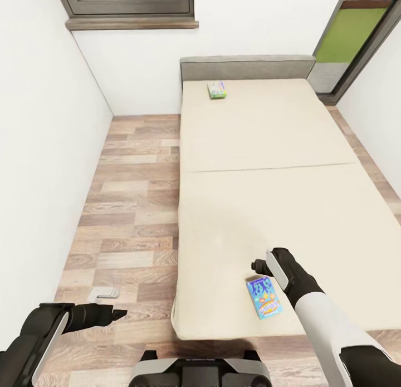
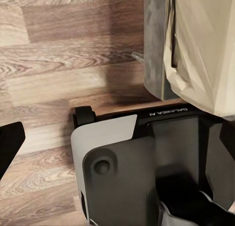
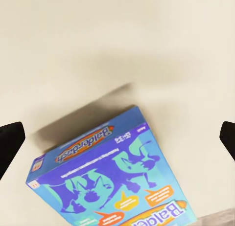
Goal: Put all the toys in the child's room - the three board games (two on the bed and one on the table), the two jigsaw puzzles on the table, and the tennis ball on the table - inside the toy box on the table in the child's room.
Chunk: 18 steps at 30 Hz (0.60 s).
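Note:
Two board games lie on the cream bed [image 1: 267,153]. A green one [image 1: 217,90] rests far off by the grey headboard. A blue "Balderdash" box [image 1: 263,296] [image 3: 112,182] lies flat near the bed's front edge. My right gripper [image 1: 263,266] [image 3: 117,138] hovers open just above that blue box, its fingertips [image 3: 11,140] spread wide on either side without touching it. My left gripper [image 1: 116,314] [image 2: 117,143] hangs open and empty over the wood floor left of the bed. The table, toy box, jigsaw puzzles and tennis ball are out of view.
A white wall runs along the left, leaving a strip of wood-plank floor [image 1: 128,208] beside the bed. A small grey object [image 1: 106,292] lies on the floor near my left arm. My base [image 1: 200,371] [image 2: 142,177] stands against the bed's foot corner [image 2: 161,50].

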{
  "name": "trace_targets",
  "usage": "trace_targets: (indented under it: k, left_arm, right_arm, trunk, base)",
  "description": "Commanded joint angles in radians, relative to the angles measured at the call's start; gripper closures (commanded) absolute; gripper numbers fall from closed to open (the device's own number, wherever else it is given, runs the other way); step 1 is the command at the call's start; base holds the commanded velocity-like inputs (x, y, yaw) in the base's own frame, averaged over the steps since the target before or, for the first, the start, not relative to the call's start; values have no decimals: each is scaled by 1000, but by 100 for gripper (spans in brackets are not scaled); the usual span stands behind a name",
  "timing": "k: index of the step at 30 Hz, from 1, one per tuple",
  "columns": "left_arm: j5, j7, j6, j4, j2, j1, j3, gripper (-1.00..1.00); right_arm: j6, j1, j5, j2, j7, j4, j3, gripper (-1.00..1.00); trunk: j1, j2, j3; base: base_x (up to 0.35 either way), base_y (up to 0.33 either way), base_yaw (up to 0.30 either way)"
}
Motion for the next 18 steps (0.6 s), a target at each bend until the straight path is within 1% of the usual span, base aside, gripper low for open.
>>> trace_targets:
  k: [1, 18]
  left_arm:
    - [1, -3, 6, -1, 0, 0, 1, -100]
    - [-1, -3, 6, -1, 0, 0, 1, -100]
  right_arm:
    - [3, 0, -11, -1, -9, -1, 7, -100]
    - [4, 0, -11, -2, -9, -2, 7, -100]
  trunk:
    - [0, -1, -2]
    - [0, -1, -30]
  base:
    - [0, 0, 0]
    - [0, 0, 0]
